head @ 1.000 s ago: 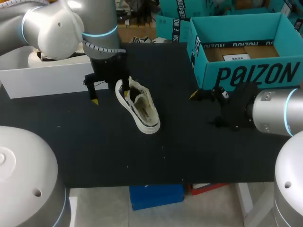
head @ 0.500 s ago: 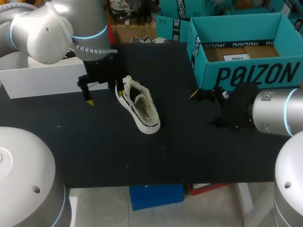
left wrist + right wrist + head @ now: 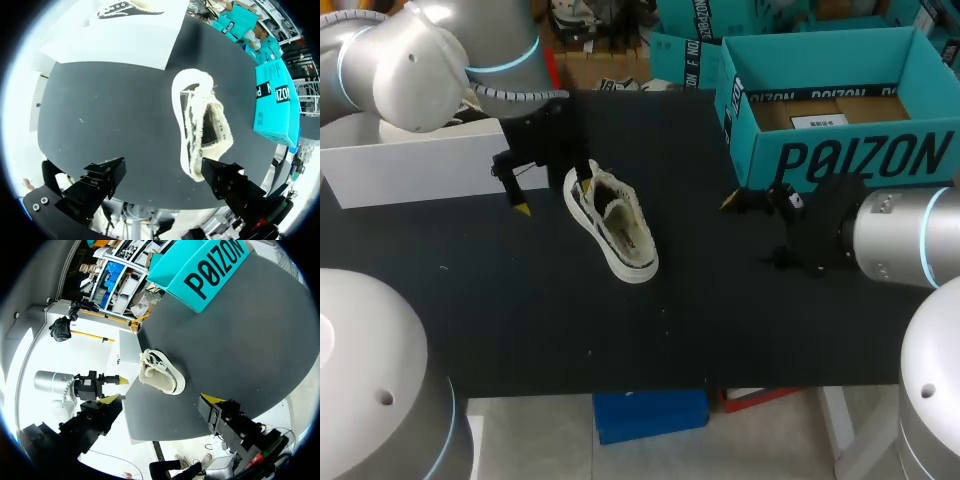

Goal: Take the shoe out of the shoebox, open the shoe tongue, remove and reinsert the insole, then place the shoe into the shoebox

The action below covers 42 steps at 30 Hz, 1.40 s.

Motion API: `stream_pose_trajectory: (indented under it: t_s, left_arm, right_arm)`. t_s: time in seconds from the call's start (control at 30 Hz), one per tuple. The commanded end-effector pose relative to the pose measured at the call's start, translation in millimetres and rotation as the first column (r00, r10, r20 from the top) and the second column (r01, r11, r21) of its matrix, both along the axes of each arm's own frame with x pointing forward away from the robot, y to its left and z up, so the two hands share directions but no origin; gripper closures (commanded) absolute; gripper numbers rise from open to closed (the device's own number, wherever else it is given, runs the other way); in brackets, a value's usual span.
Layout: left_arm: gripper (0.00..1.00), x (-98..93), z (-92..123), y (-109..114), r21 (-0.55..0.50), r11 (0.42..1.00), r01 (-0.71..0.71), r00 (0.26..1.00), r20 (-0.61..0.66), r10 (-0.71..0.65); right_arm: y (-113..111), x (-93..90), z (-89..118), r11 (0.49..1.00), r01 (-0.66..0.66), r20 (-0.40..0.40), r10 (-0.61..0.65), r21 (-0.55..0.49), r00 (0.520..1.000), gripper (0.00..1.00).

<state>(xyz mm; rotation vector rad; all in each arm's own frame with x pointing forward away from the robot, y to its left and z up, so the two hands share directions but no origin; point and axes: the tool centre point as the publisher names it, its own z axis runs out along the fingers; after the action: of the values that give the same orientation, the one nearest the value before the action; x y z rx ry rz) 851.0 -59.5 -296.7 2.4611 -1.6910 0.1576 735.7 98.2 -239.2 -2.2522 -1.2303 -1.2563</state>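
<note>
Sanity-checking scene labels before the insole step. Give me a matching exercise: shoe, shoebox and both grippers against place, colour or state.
1. shoe
2. shoebox
3. left gripper
4. right gripper

A. open, at the shoe's heel end
B. open, nothing between its fingers, in front of the shoebox
C. teal, no shoe inside
D. cream, sole down on the table

Pairs: 1-D, 2-C, 3-A, 4-B
</note>
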Motion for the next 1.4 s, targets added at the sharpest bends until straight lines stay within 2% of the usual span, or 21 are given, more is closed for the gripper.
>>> stream_pose_trajectory:
  t_s: [0.03,0.13,0.2,0.23,0.43,0.9,1.4]
  left_arm:
    - [0.00,14.7,-5,-9,-0.031,0.999,0.008,1.000,-0.023,-0.009]
    - [0.00,19.4,-3,-19,-0.037,0.999,0.014,0.999,-0.028,-0.015]
    - [0.95,22.7,-3,-24,-0.043,0.999,0.008,0.999,-0.034,-0.010]
    - [1.00,23.9,-4,-27,-0.044,0.999,0.010,0.999,-0.037,-0.012]
    - [1.00,35.9,-6,-39,-0.076,0.997,0.005,0.998,-0.058,-0.009]
    - [1.00,50.8,-27,-65,-0.088,0.996,-0.002,0.996,-0.086,-0.005]
    - [1.00,51.3,-56,-76,-0.086,0.996,-0.010,0.993,-0.117,0.000]
  right_arm:
    - [-6,-1.6,-1,1.000,-0.021,-0.015,0.022,0.020,1.000,0.00]
    - [-6,-1.6,-1,1.000,-0.021,-0.015,0.022,0.020,1.000,0.00]
    - [-6,-1.6,-1,1.000,-0.021,-0.015,0.022,0.020,1.000,0.00]
    - [-6,-1.6,-1,1.000,-0.021,-0.015,0.022,0.020,1.000,0.00]
    - [-6,-1.6,-1,1.000,-0.021,-0.015,0.022,0.020,1.000,0.00]
    - [-6,-1.6,-1,1.000,-0.021,-0.015,0.022,0.020,1.000,0.00]
    - [-6,-1.6,-1,1.000,-0.021,-0.015,0.022,0.020,1.000,0.00]
